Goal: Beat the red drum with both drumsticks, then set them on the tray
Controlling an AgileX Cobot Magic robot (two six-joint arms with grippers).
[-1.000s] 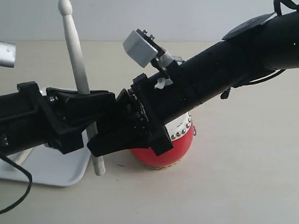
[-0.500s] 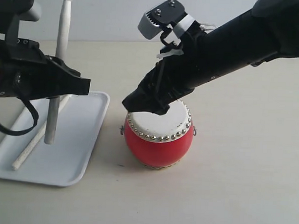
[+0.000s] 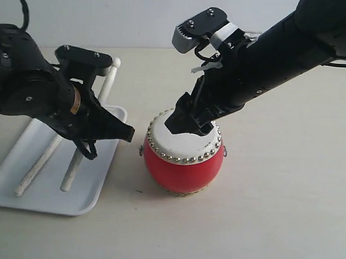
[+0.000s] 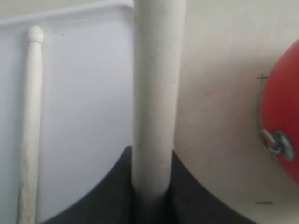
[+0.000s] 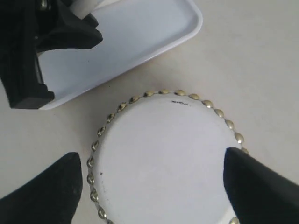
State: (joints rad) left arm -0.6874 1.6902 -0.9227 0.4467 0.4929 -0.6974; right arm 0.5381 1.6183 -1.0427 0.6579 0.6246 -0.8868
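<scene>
The red drum (image 3: 183, 167) stands right of the white tray (image 3: 105, 178). One drumstick (image 3: 36, 166) lies flat along the tray's left side; the left wrist view shows it too (image 4: 30, 116). My left gripper (image 3: 101, 132) is shut on the other drumstick (image 3: 106, 86), which slants with its butt end low over the tray and its tip up and back. In the left wrist view this stick (image 4: 156, 93) runs straight out of the jaws. My right gripper (image 3: 187, 123) hovers just over the drum skin (image 5: 163, 149), open and empty, with fingers (image 5: 51, 186) straddling the studded rim.
The drum and tray rest on a pale beige tabletop (image 3: 284, 214). The black right arm (image 3: 268, 53) reaches in from the upper right. The left arm's bulk (image 3: 25, 88) hangs over the tray's far end. A white wall lies behind.
My right gripper opened and drew back over the drum. My left gripper tipped its stick from upright to a slant and lowered it over the tray.
</scene>
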